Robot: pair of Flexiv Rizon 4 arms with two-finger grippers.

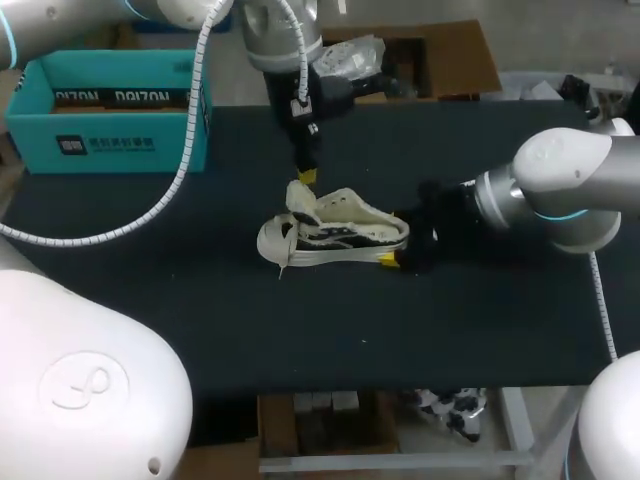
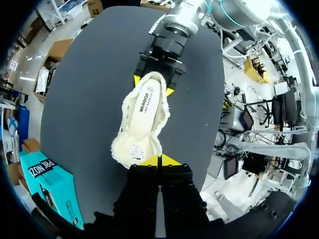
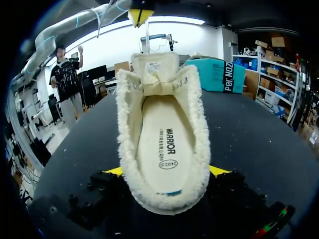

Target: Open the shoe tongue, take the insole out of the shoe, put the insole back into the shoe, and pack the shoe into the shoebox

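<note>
Gripping the shoe point(image 1: 335, 235) at its heel from both sides with the right gripper point(image 3: 167, 172), mid-table point(image 1: 200, 320). Hovering just over the tongue point(image 1: 300, 197) with the left gripper point(image 1: 305, 178), tips pressed together on nothing. Looks light, soft and fuzzy. Best pinched at the tongue's top edge. Lots of room around, with the box point(image 1: 100, 140) well apart at the far left.

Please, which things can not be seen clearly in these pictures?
Head view: the wall of the shoe hides its inside.
Right wrist view: the raised tongue hides the toe.
Left wrist view: the picture's edge cuts off the shoebox; the left gripper covers the tongue's edge, so contact is unclear.
</note>
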